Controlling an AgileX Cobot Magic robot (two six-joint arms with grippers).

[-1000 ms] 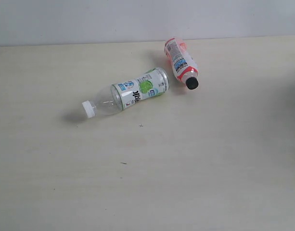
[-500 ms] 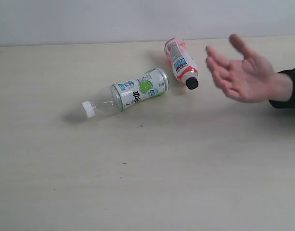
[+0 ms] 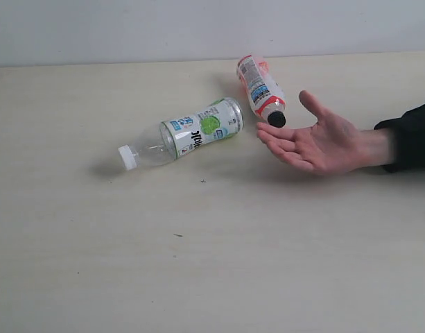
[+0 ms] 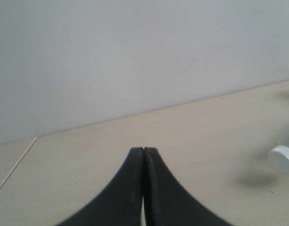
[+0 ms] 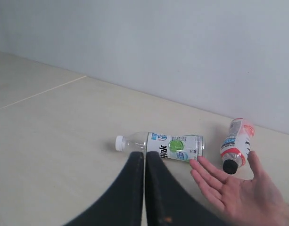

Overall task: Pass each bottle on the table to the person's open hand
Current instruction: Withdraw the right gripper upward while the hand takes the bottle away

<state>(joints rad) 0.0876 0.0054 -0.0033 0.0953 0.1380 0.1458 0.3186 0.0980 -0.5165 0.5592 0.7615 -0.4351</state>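
Two bottles lie on their sides on the pale table (image 3: 198, 263). The lime-label bottle (image 3: 191, 132) (image 5: 168, 146) has its white cap (image 3: 128, 157) (image 4: 282, 158) pointing left. The red-orange-label bottle (image 3: 259, 88) (image 5: 236, 143) lies behind it, black cap toward the front. A person's open hand (image 3: 316, 142) (image 5: 238, 190), palm up, reaches in from the right, fingertips close to the black cap. Neither gripper shows in the exterior view. My left gripper (image 4: 143, 149) is shut and empty, off to the side of the white cap. My right gripper (image 5: 145, 154) is shut and empty, short of the lime-label bottle.
A plain grey wall (image 3: 198, 28) runs along the table's far edge. The person's dark sleeve (image 3: 410, 135) lies over the table at the right edge.
The person's hand came in from the right, then moved left and lower, turning palm up near the black cap. The bottles have not moved.
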